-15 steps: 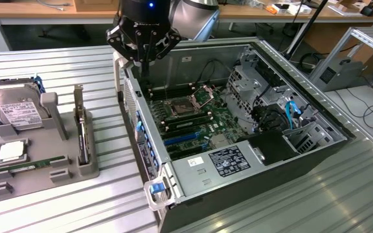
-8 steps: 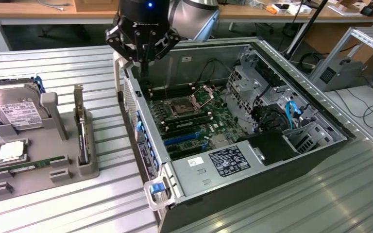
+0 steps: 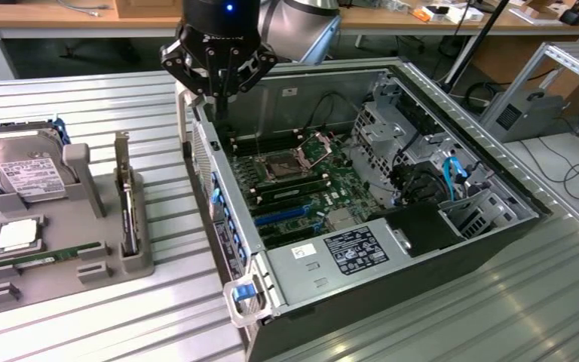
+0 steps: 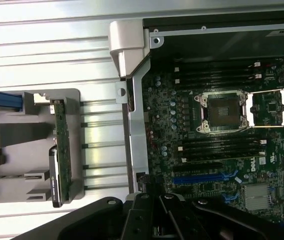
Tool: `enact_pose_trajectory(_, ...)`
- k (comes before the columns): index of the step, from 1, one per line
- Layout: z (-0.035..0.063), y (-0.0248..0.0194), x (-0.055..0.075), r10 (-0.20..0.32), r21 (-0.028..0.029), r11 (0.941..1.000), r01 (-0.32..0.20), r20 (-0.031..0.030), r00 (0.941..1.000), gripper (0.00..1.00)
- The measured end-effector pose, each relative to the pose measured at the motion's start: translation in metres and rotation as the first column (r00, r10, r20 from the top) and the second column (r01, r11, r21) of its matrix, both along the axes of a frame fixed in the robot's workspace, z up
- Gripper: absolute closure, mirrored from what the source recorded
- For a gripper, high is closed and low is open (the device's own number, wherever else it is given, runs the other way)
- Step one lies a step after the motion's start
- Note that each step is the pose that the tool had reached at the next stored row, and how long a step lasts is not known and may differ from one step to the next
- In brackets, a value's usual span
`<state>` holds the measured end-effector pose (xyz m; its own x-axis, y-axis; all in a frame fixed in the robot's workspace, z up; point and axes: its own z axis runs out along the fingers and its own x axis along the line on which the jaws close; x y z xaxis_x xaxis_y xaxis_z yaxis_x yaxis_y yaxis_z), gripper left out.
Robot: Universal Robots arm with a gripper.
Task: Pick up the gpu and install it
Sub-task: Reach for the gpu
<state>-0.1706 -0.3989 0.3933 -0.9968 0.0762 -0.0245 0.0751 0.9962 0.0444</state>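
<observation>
The ribbed metal table [image 3: 118, 324] held a big open computer case [image 3: 269, 279], and a gray tray [image 3: 28, 298] sat beside it on the exterior view's left. The gripper [image 3: 219, 105] hung over the case wall nearest the tray, its jaws pressed together and holding nothing, while the gpu [image 3: 124, 207] stood on its thin edge in the tray, untouched. With the jaws shut like that, I thought they might bump the card's top and knock it over.

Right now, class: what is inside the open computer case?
Inside the case: a motherboard with an open CPU socket, a blue slot and blue cables. A black shroud covers whatever lies under it.
</observation>
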Motion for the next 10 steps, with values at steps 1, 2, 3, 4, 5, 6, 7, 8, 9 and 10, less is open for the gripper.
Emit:
enact_pose_trajectory(1,0.0000,0.0000,-0.0002,0.000,0.0000,1.0000,0.000,0.0000,1.0000,0.89)
enact_pose_trajectory(2,0.0000,0.0000,-0.0009,0.000,0.0000,1.0000,0.000,0.0000,1.0000,0.89)
enact_pose_trajectory(3,0.0000,0.0000,-0.0017,0.000,0.0000,1.0000,0.000,0.0000,1.0000,0.89)
enact_pose_trajectory(4,0.0000,0.0000,-0.0023,0.000,0.0000,1.0000,0.000,-0.0001,1.0000,0.89)
enact_pose_trajectory(5,0.0000,0.0000,-0.0029,0.000,-0.0001,1.0000,0.000,-0.0001,1.0000,0.89)
enact_pose_trajectory(6,0.0000,0.0000,-0.0034,0.000,0.0000,1.0000,0.000,0.0000,1.0000,0.89)
enact_pose_trajectory(7,0.0000,0.0000,-0.0037,0.000,0.0000,1.0000,0.000,0.0000,1.0000,0.89)
enact_pose_trajectory(8,0.0000,0.0000,-0.0046,0.000,0.0000,1.0000,0.000,0.0000,1.0000,0.89)
enact_pose_trajectory(9,0.0000,0.0000,-0.0051,0.000,0.0000,1.0000,0.000,0.0000,1.0000,0.89)
enact_pose_trajectory(10,0.0000,0.0000,-0.0054,0.000,-0.0001,1.0000,0.000,-0.0001,1.0000,0.89)
